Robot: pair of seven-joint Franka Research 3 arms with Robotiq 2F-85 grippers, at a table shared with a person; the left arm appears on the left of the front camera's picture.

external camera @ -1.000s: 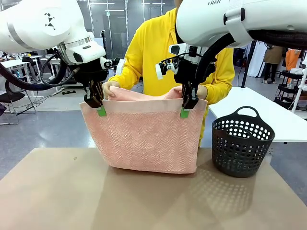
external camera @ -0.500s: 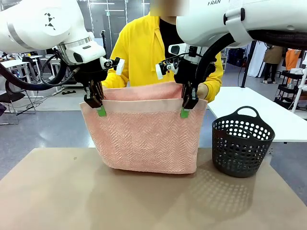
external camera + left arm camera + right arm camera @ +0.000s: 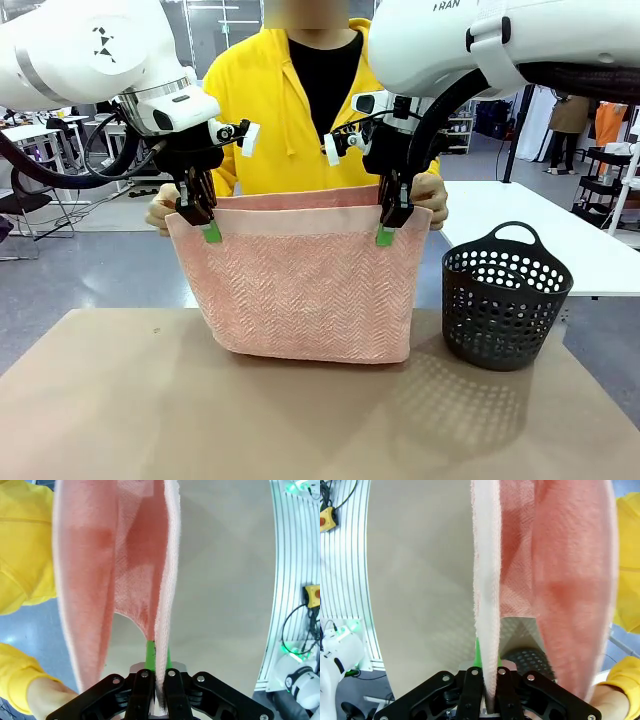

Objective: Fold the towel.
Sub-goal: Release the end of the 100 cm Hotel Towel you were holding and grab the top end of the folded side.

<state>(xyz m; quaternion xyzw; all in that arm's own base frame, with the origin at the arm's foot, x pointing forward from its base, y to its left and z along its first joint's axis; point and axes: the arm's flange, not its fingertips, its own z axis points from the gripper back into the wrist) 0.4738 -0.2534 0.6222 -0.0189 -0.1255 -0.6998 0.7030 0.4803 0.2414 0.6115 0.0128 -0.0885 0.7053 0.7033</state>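
The towel (image 3: pixel 300 290) hangs pinched by its hem from left hand (image 3: pixel 211 232) and right hand (image 3: pixel 385 236).

black perforated basket (image 3: pixel 505 300): upright on tan table (image 3: pixel 150 400), right side | white table (image 3: pixel 600 250) behind

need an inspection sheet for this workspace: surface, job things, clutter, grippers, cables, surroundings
surface: tan table, bare in front; the towel's bottom fold rests on it.
job's things: pink towel hangs doubled; the near hem is held by the grippers, the far edge by the person's hands.
clutter: black perforated basket, upright on the robot's right, apart from the towel.
grippers: left gripper and right gripper are each shut on a top corner of the hem.
cables: black hose on the right arm, clear of the towel.
surroundings: person in yellow hoodie at the far side; white table behind the basket.
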